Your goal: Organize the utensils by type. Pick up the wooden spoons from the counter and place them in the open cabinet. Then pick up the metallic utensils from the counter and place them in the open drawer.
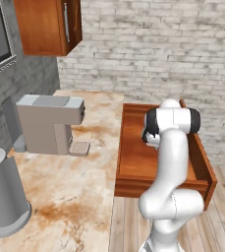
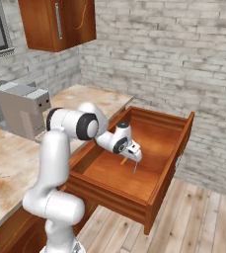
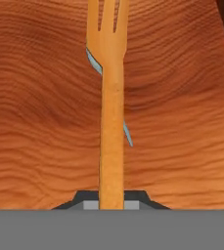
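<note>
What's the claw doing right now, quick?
Claw: closed on an orange wooden fork, held over the open drawer.

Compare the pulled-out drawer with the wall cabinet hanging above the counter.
The drawer stands open, its smooth bottom showing, while the wall cabinet has its door shut. The drawer is wide and shallow at counter height. The wall cabinet is a taller box hung high on the brick wall. The wall cabinet's door carries a silver bar handle. Both are reddish-brown wood.

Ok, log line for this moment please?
gripper: shut on wooden utensil | where: above open drawer | also: silvery sliver behind utensil | release: not yet
</note>
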